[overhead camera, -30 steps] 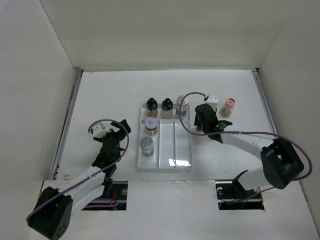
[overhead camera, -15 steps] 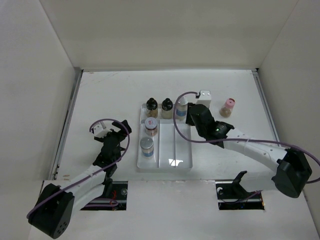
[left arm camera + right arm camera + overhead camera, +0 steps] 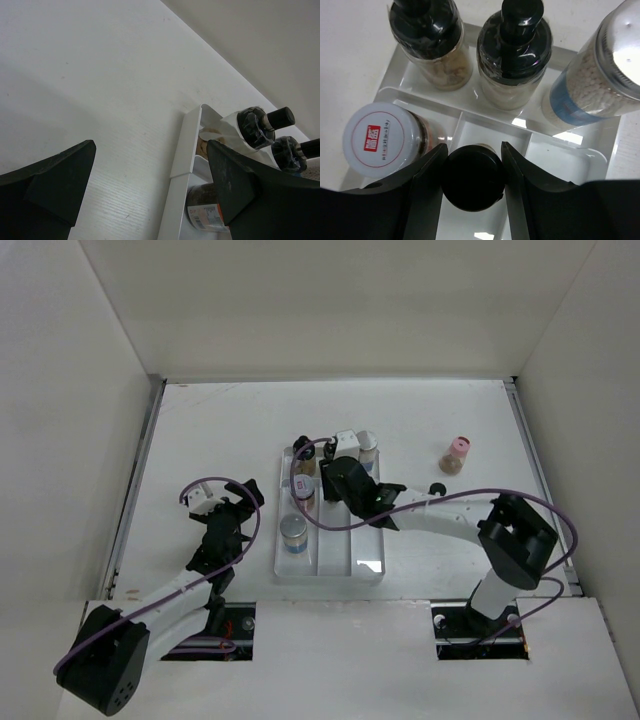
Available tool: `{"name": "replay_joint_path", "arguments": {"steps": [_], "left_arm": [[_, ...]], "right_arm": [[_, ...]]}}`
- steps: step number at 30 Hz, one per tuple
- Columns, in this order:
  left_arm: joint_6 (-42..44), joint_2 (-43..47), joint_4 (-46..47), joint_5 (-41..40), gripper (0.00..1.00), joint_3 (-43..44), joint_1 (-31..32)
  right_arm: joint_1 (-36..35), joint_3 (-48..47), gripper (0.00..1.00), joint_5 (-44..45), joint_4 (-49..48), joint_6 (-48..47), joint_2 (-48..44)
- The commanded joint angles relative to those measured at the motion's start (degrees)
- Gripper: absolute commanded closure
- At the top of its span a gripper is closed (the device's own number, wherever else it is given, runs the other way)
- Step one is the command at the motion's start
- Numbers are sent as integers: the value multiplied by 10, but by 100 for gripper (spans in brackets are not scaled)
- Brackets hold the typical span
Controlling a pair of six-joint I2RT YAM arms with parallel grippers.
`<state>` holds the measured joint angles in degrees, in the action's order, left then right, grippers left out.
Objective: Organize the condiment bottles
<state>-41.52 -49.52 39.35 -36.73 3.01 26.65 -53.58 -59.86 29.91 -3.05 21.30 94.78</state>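
White worktop (image 3: pixel 200 430) and bare walls surround the tray (image 3: pixel 366 540). The right pincer (image 3: pixel 473 150) is clenched on a black-capped jar (image 3: pixel 471 180), held upright over the middle slot beside the red-label jar (image 3: pixel 379 140), probably so it can drop straight in. The left pincer (image 3: pixel 150 165) sits released left of the tray, out of the way. A pink-capped jar (image 3: pixel 456 453) stands outside, well apart.

Even overhead light is washing the white table (image 3: pixel 200 430), glare is glinting off the tray (image 3: pixel 366 562), and close-up jaws are blurring.
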Motion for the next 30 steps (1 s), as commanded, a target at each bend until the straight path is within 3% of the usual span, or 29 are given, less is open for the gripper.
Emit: {"name": "replay_joint_path", "arguments": {"steps": [1,5,11,14,21,27,30], "left_arm": [[-4,5,32,7,5,14,-1],[-4,-1,32,10,5,16,-3],[-4,-3,32,11,4,17,-4],[-4,1,32,8,4,17,-1],[-4,-2,32,9,4,17,-3],[-5,-12,36,16,4,18,4],[-6,-23,44,17,4,19,4]], "right_arm": [[4,-30,58,0,-53,-11,10],[3,-25,54,5,-54,-10,29],[2,-18,27,11,-42,-7,18],[1,-12,23,16,-28,-8,-14],[4,97,13,58,-7,17,-197],[112,228,15,147,18,53,-368],[153,235,9,225,96,72,-384]]}}
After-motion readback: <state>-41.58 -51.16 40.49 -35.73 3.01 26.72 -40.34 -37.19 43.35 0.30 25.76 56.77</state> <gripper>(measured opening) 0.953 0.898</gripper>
